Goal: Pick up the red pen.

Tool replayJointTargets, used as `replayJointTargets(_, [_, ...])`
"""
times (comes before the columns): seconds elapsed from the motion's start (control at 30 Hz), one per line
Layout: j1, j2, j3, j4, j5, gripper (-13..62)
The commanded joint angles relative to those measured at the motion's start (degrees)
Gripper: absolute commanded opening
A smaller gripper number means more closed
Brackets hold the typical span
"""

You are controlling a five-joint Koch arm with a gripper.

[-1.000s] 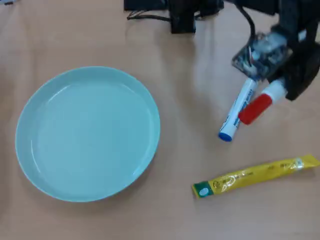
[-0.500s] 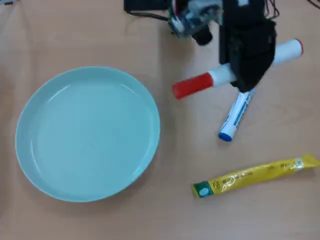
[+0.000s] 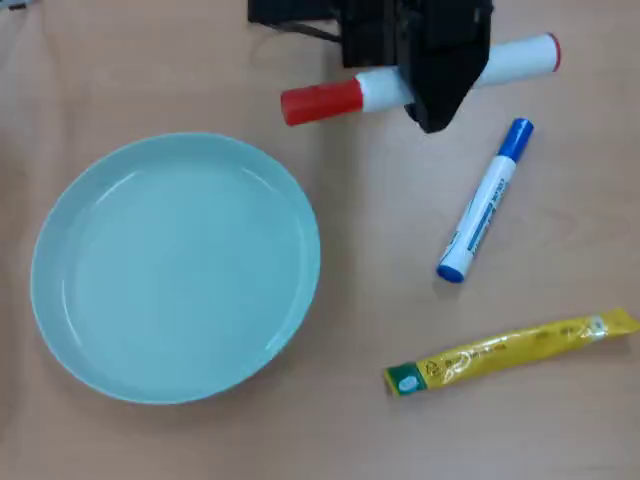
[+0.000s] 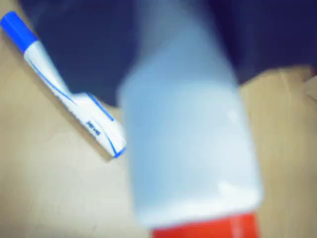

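Slippage is the risk: the pincer sits over the white middle of the red pen near the worktop's far edge, grip unclear, and the smooth round barrel could roll free or tilt.

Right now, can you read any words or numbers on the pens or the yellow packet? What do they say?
Blue marker: there is blue print along its white barrel, but it is too small and blurred to read in either view.
Yellow sachet: dark print on the yellow part and a small white sign on its green end, too small to read.
Red pen: no writing shows on it.
Green plate: no writing.
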State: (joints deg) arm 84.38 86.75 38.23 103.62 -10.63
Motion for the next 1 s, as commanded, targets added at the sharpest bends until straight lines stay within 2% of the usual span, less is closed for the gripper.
replayJointTargets(0.0, [0.8,3.3,-1.4,1.1,-0.6,-6.8])
replayJointTargets(0.47, [4.9,3.3,0.1,-0.4,4.6,-6.6])
replayJointTargets(0.97, [5.1,3.2,0.5,-0.4,3.9,-6.6])
